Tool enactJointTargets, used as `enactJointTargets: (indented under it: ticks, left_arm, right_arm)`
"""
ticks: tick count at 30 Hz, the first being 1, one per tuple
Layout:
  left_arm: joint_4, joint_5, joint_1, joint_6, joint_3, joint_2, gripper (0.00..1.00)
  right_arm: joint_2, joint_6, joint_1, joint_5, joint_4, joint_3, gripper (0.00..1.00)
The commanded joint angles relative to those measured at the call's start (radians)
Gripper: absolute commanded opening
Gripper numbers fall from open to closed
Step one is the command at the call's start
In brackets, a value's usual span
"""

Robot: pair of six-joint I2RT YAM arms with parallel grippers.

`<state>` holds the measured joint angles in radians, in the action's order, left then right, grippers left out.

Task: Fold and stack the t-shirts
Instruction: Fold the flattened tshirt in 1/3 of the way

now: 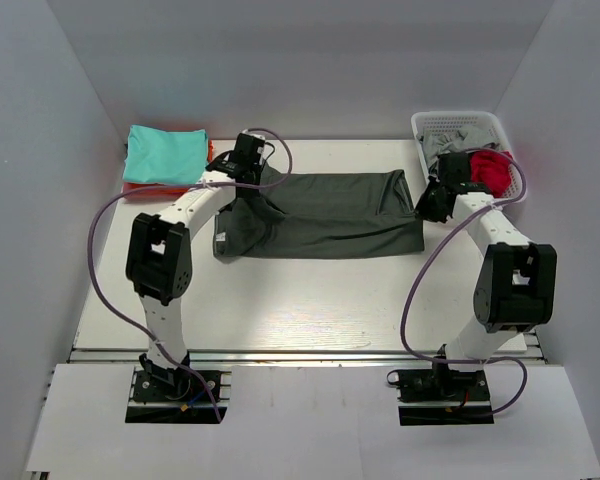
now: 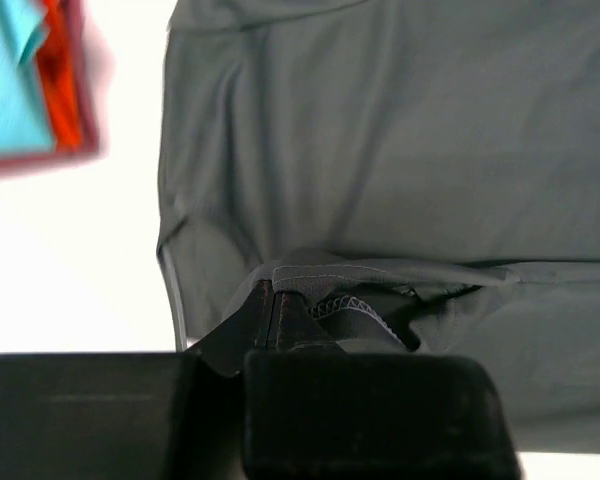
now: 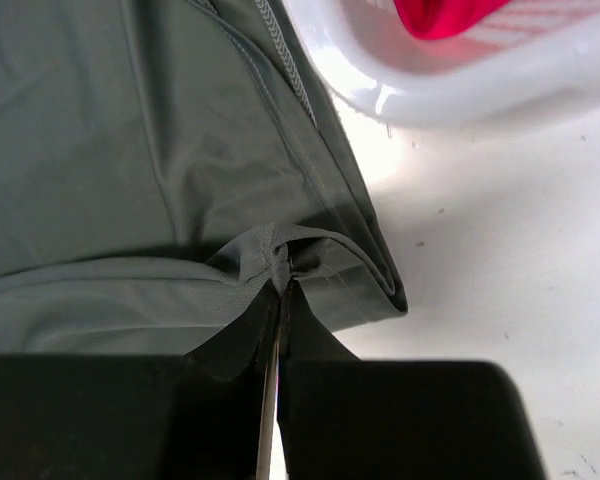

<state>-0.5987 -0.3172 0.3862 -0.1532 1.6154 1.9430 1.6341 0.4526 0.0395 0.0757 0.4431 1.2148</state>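
The dark charcoal t-shirt lies spread across the back middle of the table, folded lengthwise. My left gripper is shut on its far left edge; the left wrist view shows the pinched hem between the fingers. My right gripper is shut on the shirt's right end, with a bunch of cloth pinched at the fingertips. A folded teal t-shirt lies on an orange one at the back left. A red t-shirt and a light grey one lie in the basket.
The white mesh basket stands at the back right corner, close to my right gripper; its rim shows in the right wrist view. Grey walls enclose the table on three sides. The folded stack shows at the left wrist view's top left.
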Motion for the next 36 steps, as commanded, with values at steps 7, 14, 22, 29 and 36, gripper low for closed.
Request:
enactJointTargets:
  ticks: [7, 14, 22, 29, 36]
  left_arm:
    - [0.051, 0.047, -0.046, 0.230, 0.256, 0.203, 0.00]
    - [0.033, 0.024, -0.075, 0.345, 0.540, 0.431, 0.57]
    - [-0.022, 0.009, -0.075, 0.276, 0.499, 0.323, 1.00]
    - [0.014, 0.136, -0.075, 0.080, 0.142, 0.043, 1.00]
    - [0.204, 0.282, -0.075, -0.029, -0.291, -0.154, 1.00]
  right_arm:
    - [0.147, -0.026, -0.001, 0.056, 0.037, 0.123, 0.00]
    - [0.250, -0.035, 0.002, 0.075, 0.077, 0.226, 0.04]
    - [0.184, -0.104, 0.023, 0.052, 0.052, 0.192, 0.52]
    - [0.070, -0.117, 0.076, 0.010, -0.003, 0.066, 0.64]
    - [0.067, -0.091, 0.088, -0.045, -0.061, -0.021, 0.66]
